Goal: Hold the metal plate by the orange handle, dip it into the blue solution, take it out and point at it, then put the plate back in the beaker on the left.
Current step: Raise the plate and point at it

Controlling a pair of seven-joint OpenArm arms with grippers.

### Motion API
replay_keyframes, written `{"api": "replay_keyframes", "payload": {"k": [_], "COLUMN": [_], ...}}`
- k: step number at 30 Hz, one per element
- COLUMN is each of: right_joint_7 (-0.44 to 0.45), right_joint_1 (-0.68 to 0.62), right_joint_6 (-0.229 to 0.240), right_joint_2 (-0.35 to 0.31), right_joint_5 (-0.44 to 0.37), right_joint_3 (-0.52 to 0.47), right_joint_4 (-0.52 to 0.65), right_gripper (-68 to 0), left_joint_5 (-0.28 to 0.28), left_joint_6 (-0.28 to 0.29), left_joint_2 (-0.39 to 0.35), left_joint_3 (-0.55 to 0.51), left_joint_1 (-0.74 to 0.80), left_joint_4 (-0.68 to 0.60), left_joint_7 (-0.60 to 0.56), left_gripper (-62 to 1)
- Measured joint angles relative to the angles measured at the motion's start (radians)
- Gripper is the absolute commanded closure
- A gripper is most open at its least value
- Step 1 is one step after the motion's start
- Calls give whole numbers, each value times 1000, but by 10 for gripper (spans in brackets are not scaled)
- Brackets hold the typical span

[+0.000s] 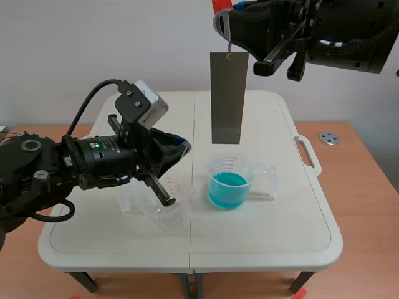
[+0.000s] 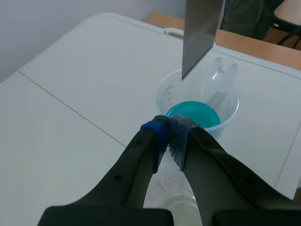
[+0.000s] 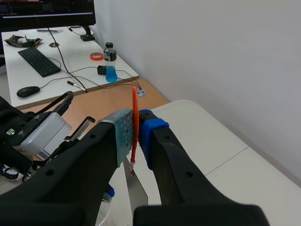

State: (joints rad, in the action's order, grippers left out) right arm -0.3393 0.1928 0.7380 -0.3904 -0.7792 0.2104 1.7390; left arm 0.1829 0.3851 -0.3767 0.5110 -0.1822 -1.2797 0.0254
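A grey metal plate hangs upright high above the beaker of blue solution, its lower edge clear of the liquid. My right gripper is shut on the plate's thin orange handle, up at the scene's top. In the left wrist view the plate hangs over the blue beaker. My left gripper is shut on nothing, its pads meeting just short of that beaker's rim and aimed toward the plate. An empty clear beaker stands under the left gripper.
The white folding table has a centre seam and a handle on its right edge. A small metal disc lies on the wooden desk behind. A desk with a keyboard and a bottle shows in the right wrist view.
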Motion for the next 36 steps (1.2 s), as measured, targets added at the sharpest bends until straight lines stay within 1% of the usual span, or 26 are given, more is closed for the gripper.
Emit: {"api": "replay_keyframes", "payload": {"k": [4,20,22,23,25,27,29,33,36], "right_joint_7": [0,0,0,0,0,0,0,0,-3], "right_joint_1": [0,0,0,0,0,0,0,0,0], "right_joint_6": [0,0,0,0,0,0,0,0,0], "right_joint_2": [0,0,0,0,0,0,0,0,0], "right_joint_5": [0,0,0,0,0,0,0,0,0], "right_joint_3": [0,0,0,0,0,0,0,0,0], "right_joint_4": [0,0,0,0,0,0,0,0,0], "right_gripper": [-13,-13,-13,-13,-13,-13,-13,-13,-13], "left_joint_5": [-1,-2,16,40,97,151,194,245,255], "left_joint_6": [0,0,1,1,0,0,0,0,0], "left_joint_2": [12,10,2,-9,-49,-113,-183,-328,-421], "left_joint_3": [0,0,0,0,0,-11,-51,-174,-269], "left_joint_1": [2,2,2,2,3,20,60,185,310], "left_joint_4": [0,0,0,0,-12,-47,-103,-215,-261], "left_joint_7": [0,0,-15,-25,-24,-22,-23,-35,-80], "left_gripper": [-15,-15,-15,-15,-15,-15,-15,-15,-15]}}
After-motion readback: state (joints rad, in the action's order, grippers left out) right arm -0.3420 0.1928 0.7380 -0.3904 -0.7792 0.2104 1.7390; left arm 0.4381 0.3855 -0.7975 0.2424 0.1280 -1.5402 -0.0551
